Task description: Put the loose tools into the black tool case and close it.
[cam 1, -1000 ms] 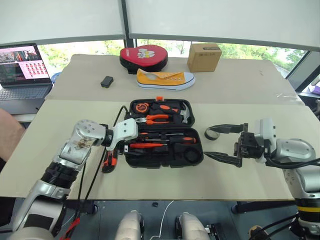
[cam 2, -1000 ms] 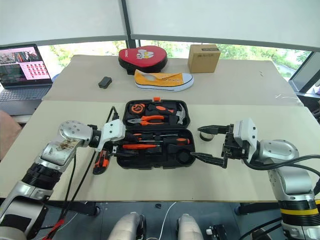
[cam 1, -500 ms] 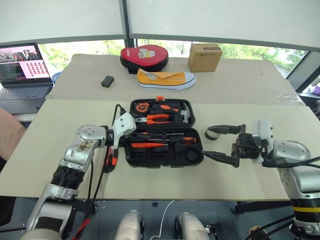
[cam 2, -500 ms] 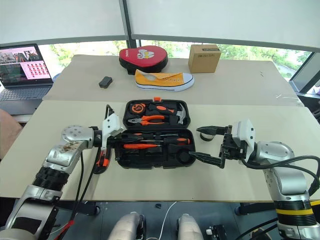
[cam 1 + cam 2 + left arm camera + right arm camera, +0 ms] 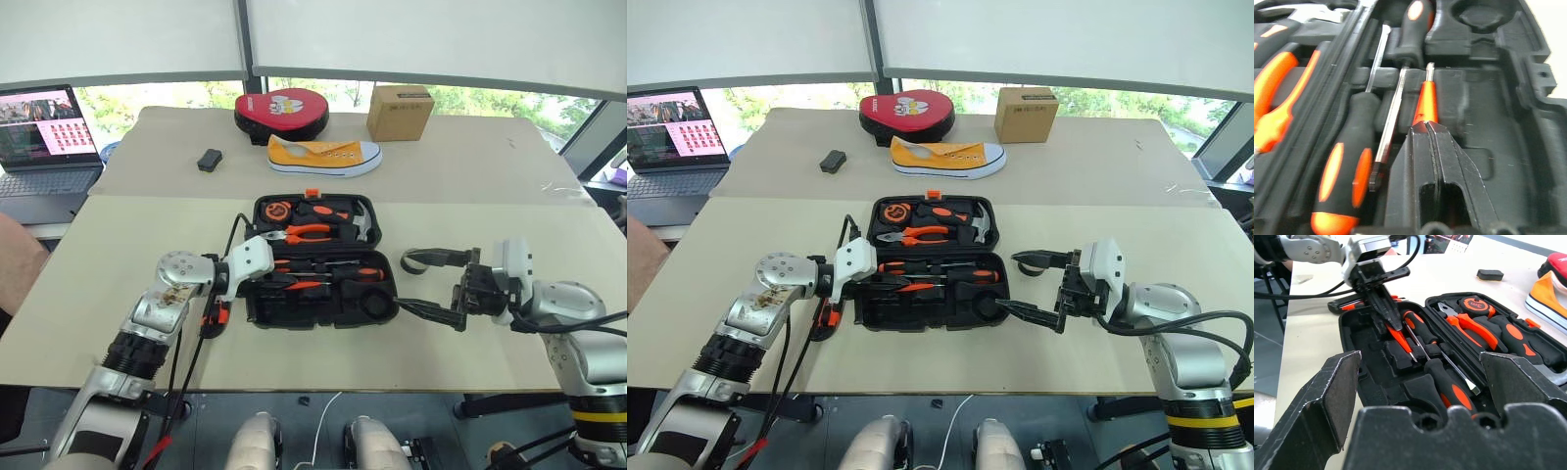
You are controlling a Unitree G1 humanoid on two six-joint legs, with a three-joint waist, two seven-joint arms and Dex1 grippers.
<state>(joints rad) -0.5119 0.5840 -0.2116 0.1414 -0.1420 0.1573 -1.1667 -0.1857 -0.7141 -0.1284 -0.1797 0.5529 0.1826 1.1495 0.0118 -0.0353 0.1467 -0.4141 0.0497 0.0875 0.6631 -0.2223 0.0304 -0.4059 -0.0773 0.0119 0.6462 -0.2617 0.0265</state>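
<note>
Tester screwdriver [image 5: 1425, 100], slim and all orange, is lying in the near half of the black tool case [image 5: 320, 275], and the left tool [image 5: 1427, 128] is pressing its closed black fingers down on the handle end, the jaws meeting with no gap between them. Whether they are pinching the tester or only touching it cannot be told. Just beside the left tool, toward the hinge, two orange-and-black-handled screwdrivers [image 5: 1352, 156] are sitting in their moulded slots, one handle near the tool and the other handle [image 5: 1418, 19] farther along, their metal shafts running side by side. Beyond these, in the far half of the open case, orange-handled pliers [image 5: 306, 231], a tape measure [image 5: 278, 210] and a hammer [image 5: 362, 223] are resting in their slots, with the small orange latch [image 5: 313, 193] at the far rim. Outside the case, just behind the left tool, an orange-and-black utility knife [image 5: 217, 313] is lying on the surface [image 5: 127, 255]. Across the case, the right tool [image 5: 431, 284] is hovering with its fingers spread wide, holding nothing, close to the case's right end. Farther off are sitting a yellow sneaker [image 5: 323, 154], a round red-and-black pad [image 5: 282, 110], a cardboard box [image 5: 400, 111], a small dark object [image 5: 209, 160] and an open laptop [image 5: 44, 137].
</note>
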